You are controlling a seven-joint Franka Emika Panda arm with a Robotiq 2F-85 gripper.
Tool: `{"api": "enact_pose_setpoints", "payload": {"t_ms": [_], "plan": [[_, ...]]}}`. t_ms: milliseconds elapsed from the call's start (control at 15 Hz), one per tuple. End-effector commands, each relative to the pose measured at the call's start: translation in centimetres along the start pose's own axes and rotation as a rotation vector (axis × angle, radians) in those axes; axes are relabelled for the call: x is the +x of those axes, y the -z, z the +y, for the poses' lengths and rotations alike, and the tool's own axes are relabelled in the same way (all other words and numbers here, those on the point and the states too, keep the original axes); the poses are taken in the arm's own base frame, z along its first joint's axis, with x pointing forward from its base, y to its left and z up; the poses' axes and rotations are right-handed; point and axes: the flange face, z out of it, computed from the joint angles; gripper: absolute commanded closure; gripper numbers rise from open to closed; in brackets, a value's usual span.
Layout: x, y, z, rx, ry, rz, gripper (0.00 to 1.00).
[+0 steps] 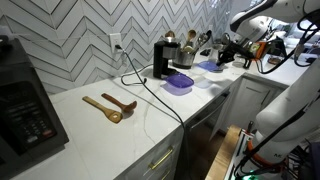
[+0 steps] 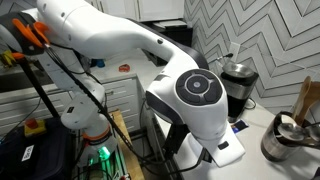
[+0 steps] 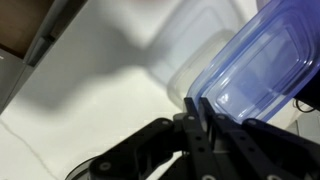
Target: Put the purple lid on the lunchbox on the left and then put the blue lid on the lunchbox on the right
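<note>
In an exterior view the purple lid (image 1: 178, 82) lies on the left lunchbox on the white counter. My gripper (image 1: 224, 57) is to its right and holds the blue lid (image 1: 208, 67) tilted just above the counter. In the wrist view the gripper (image 3: 197, 112) is shut on the rim of the translucent blue lid (image 3: 262, 58). The lid hangs over a clear lunchbox (image 3: 190, 45) that stands on the counter below. In the second exterior view the arm's body (image 2: 195, 95) hides the lids and lunchboxes.
Two wooden spoons (image 1: 110, 105) lie mid-counter, with a black cable (image 1: 150, 92) running past them. A black coffee maker (image 1: 161, 60) and metal pots (image 1: 186, 45) stand by the tiled wall. A black appliance (image 1: 25, 110) sits at the near end. The counter edge (image 1: 200, 112) drops to the cabinets.
</note>
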Motion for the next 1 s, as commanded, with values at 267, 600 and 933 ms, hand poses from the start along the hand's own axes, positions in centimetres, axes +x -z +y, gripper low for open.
{"api": "enact_pose_setpoints", "payload": {"t_ms": [267,600,933], "plan": [[3.2,-1.7,-0.3,-0.028,-0.07,0.018,0.98],[4.5,-3.0,-0.7,-0.055,-0.071,0.007,0.98],[5.2,-4.8,-1.7,-0.073,-0.047,-0.011,0.98]]}}
